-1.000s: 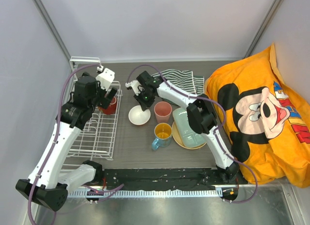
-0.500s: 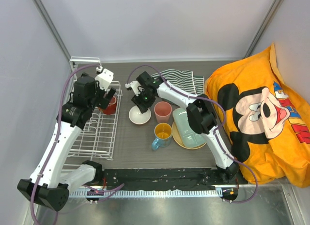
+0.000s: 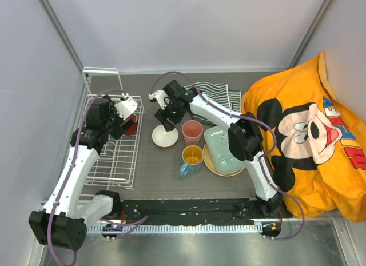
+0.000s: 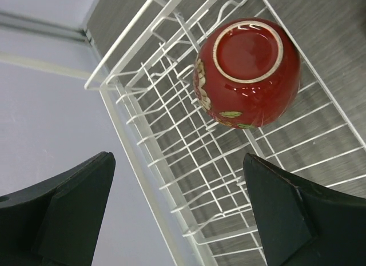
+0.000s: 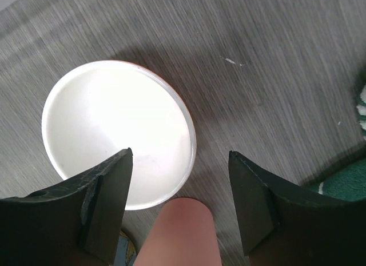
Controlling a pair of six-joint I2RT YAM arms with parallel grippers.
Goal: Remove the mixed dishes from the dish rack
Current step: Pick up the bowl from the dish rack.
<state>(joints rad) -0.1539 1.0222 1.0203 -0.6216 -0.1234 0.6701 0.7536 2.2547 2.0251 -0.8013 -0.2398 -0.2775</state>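
Observation:
The dish rack (image 3: 108,157) stands at the left and holds the dark red bowl (image 3: 132,126), which lies bottom-up on the wires (image 4: 249,71). My left gripper (image 3: 121,122) hovers open just beside that bowl, its jaws (image 4: 178,163) spread wide over the rack wires (image 4: 189,146) with nothing between them. The cream bowl (image 3: 164,137) sits on the table, and my right gripper (image 3: 164,122) hangs open just above its rim (image 5: 180,154). The pink cup (image 3: 192,131), the orange-yellow mug (image 3: 191,157) and the pale green tray (image 3: 224,149) on the tan plate (image 3: 213,165) rest to the right.
A striped green-white cloth (image 3: 217,94) lies behind the dishes. A big orange printed cloth (image 3: 309,134) covers the right side. The pink cup (image 5: 180,231) stands just to the right of the cream bowl. The rack's tall wire frame (image 3: 102,77) rises at its far end.
My right gripper has opened and let go of the cream bowl, which now rests on the table. My left arm has drawn nearer and lower over the dark red bowl, still open.

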